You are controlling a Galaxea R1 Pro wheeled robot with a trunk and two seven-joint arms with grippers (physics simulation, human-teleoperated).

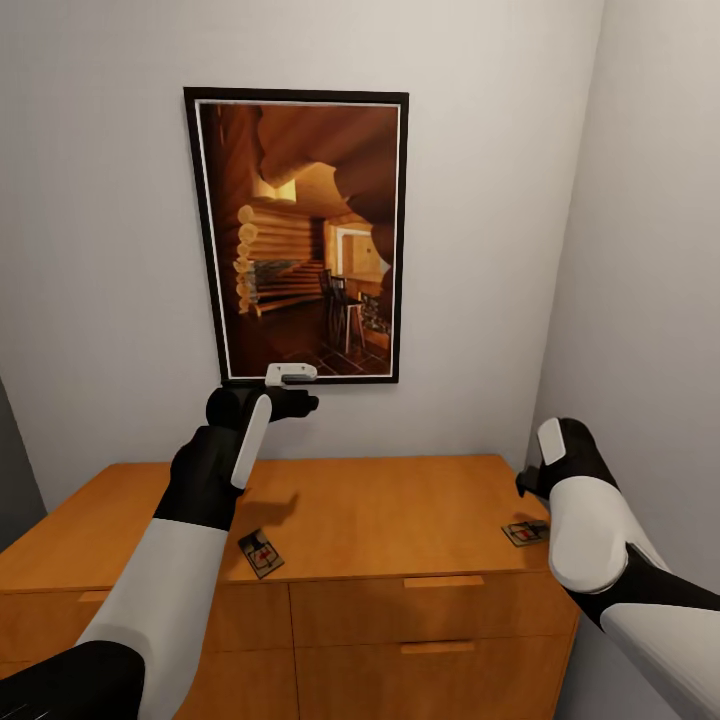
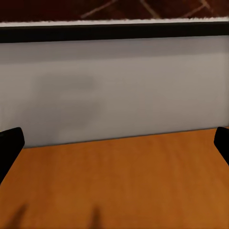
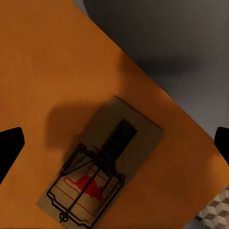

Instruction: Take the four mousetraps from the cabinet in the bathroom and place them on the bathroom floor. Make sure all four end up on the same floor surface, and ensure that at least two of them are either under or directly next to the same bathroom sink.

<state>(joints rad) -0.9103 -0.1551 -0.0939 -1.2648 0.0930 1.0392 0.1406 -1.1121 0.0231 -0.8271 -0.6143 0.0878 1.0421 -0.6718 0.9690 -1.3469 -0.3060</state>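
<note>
The orange-brown cabinet [image 1: 400, 500] stands against the wall, and two mousetraps lie on its top. One mousetrap [image 1: 261, 552] is near the front edge beside my left forearm. The other mousetrap [image 1: 525, 532] lies at the right end. My right gripper [image 1: 527, 488] hovers just above that one. In the right wrist view the mousetrap [image 3: 102, 169] lies below the open right gripper [image 3: 115, 143], whose fingertips are wide apart and touch nothing. My left gripper [image 1: 300, 390] is raised near the wall. In the left wrist view the left gripper [image 2: 114, 148] is open and empty over the cabinet top [image 2: 119, 181].
A framed picture [image 1: 300, 235] hangs on the wall above the cabinet, close to my left gripper. The right wall [image 1: 650, 250] stands close beside the cabinet's right end. Drawer fronts [image 1: 440, 620] face me. A patch of patterned floor tile [image 3: 214, 212] shows past the cabinet edge.
</note>
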